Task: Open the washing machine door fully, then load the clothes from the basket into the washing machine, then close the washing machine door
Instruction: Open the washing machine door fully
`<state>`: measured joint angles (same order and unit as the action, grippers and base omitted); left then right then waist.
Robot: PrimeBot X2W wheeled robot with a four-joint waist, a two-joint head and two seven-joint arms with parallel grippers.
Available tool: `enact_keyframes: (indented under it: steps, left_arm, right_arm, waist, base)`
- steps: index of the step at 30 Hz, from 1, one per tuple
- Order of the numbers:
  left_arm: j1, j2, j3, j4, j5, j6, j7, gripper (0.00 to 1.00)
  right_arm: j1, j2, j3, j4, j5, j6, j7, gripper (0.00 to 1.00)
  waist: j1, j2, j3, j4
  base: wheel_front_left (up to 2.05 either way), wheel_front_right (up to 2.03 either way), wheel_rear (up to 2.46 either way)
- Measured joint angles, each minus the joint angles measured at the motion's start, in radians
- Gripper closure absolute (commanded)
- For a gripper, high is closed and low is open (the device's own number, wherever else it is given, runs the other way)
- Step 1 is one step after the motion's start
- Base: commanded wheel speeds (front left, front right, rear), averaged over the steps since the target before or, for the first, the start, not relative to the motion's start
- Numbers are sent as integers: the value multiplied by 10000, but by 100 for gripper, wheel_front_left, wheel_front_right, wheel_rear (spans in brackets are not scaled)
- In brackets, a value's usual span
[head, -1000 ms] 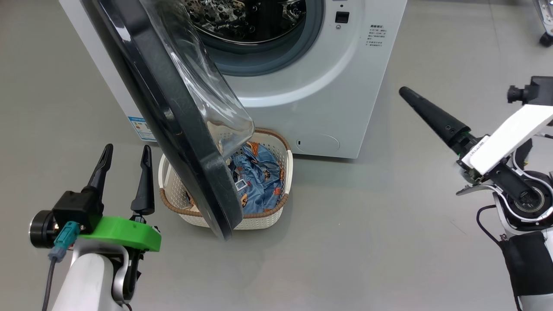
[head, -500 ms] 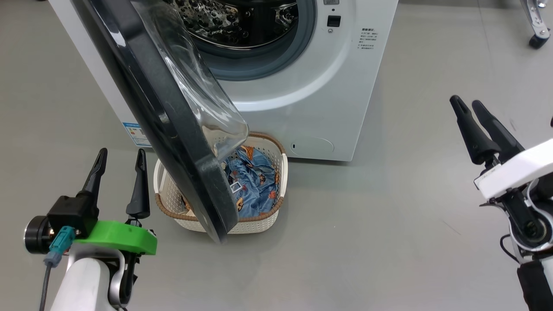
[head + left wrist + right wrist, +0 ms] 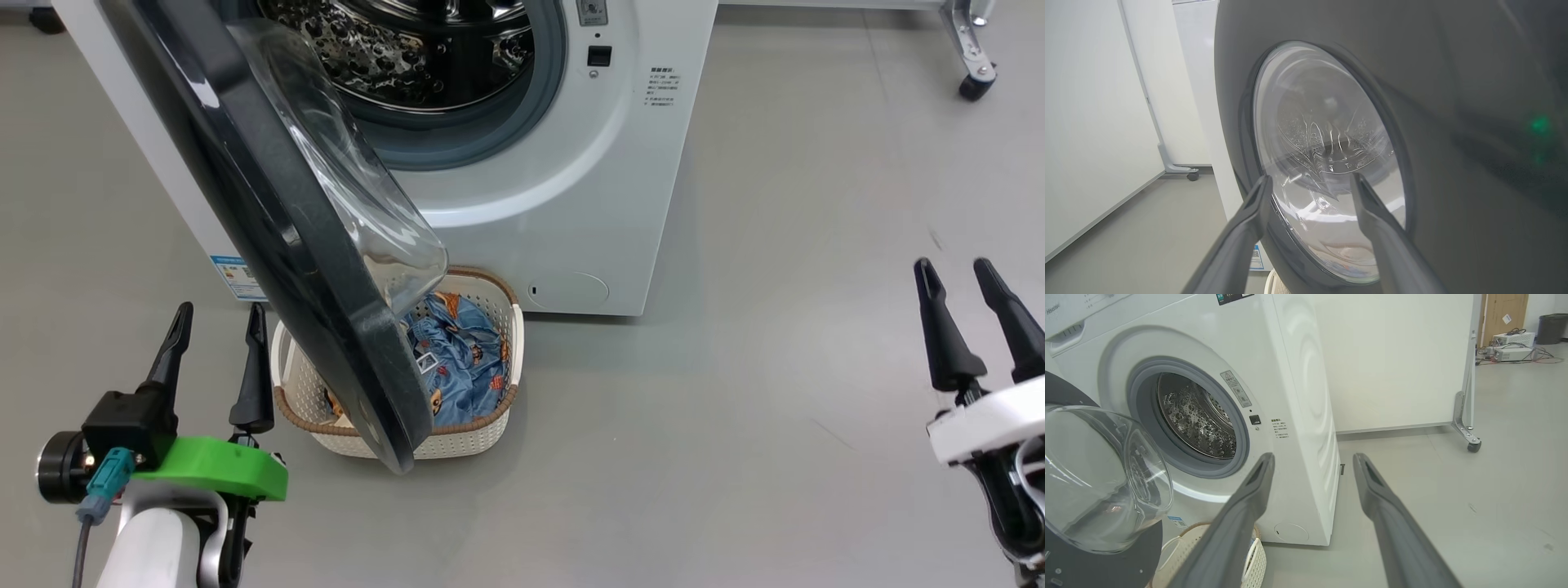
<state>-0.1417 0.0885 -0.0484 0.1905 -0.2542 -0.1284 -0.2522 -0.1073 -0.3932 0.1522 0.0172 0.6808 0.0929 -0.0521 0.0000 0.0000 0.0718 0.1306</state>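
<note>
The white washing machine (image 3: 588, 188) stands at the top of the head view, its steel drum (image 3: 392, 49) exposed. The washing machine door (image 3: 269, 220) hangs open, swung out toward me, its glass bowl facing right. Beneath its lower edge the basket (image 3: 490, 425) sits on the floor with the blue printed clothes (image 3: 461, 359) inside, partly hidden by the door. My left gripper (image 3: 220, 310) is open just left of the basket, facing the door's outer side (image 3: 1453, 122). My right gripper (image 3: 953, 265) is open and empty far to the right, pointing at the machine's front corner (image 3: 1298, 375).
Grey floor spreads to the right of the machine. A white panel on a castered foot (image 3: 1472, 445) stands behind and right of it, with boxes and cables (image 3: 1511, 351) farther back. Another castered panel foot (image 3: 1190, 173) stands left of the machine.
The head camera has shifted, showing more of the drum. My right arm has swung from pointing up-left to a low spot at the right, fingers upright. The left gripper has held still.
</note>
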Motion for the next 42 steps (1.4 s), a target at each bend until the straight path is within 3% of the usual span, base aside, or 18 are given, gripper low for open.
enact_keyframes:
  steps: [12,30,42]
  left_arm:
    - [299,-27,176,-52,2,0,0,0]
    - [1235,-207,700,-261,104,0,0,0]
    - [1423,-336,732,-389,192,0,0,0]
  right_arm:
    - [1588,-136,165,399,-1373,-357,-1670,0]
    - [2614,472,171,428,-2562,-1212,-1952,0]
    - [2882,802,58,370,-2894,-1482,-1979,0]
  waist:
    - [0,0,-259,-147]
    - [0,0,-605,-136]
    - [0,0,-670,-184]
  base:
    - [0,0,0]
    - [0,0,0]
    - [0,0,0]
